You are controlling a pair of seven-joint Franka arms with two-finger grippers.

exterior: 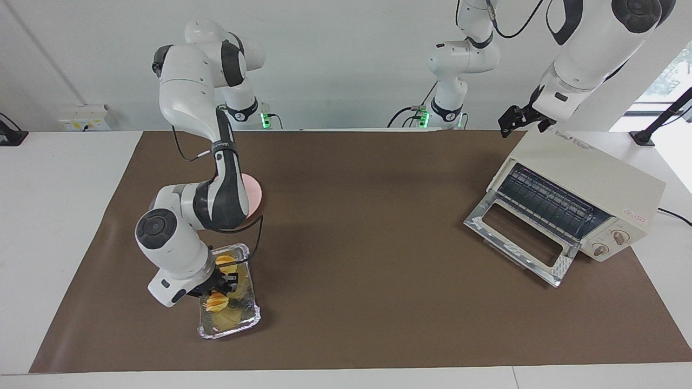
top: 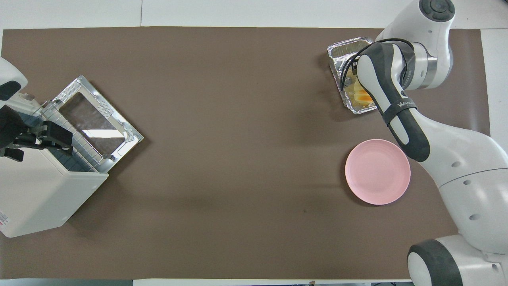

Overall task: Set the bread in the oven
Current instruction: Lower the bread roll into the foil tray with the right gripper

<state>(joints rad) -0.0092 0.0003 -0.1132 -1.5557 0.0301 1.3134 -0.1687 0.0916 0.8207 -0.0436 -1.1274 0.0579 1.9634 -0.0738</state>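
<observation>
The yellow-orange bread (exterior: 216, 302) lies lengthwise in a silver foil tray (exterior: 233, 323) toward the right arm's end of the table. My right gripper (exterior: 225, 282) is down in the tray and slightly open across the bread's middle. In the overhead view the right arm covers the gripper, and only a bit of bread (top: 363, 95) shows in the tray (top: 345, 49). The cream-white oven (exterior: 589, 178) stands toward the left arm's end with its glass door (exterior: 519, 237) dropped open and the rack showing. My left gripper (exterior: 508, 125) waits over the oven's top edge (top: 35, 194).
A round pink plate (top: 377, 171) lies nearer to the robots than the tray, partly covered by the right arm in the facing view (exterior: 255, 190). A brown mat (exterior: 367, 259) covers the table between the tray and the oven.
</observation>
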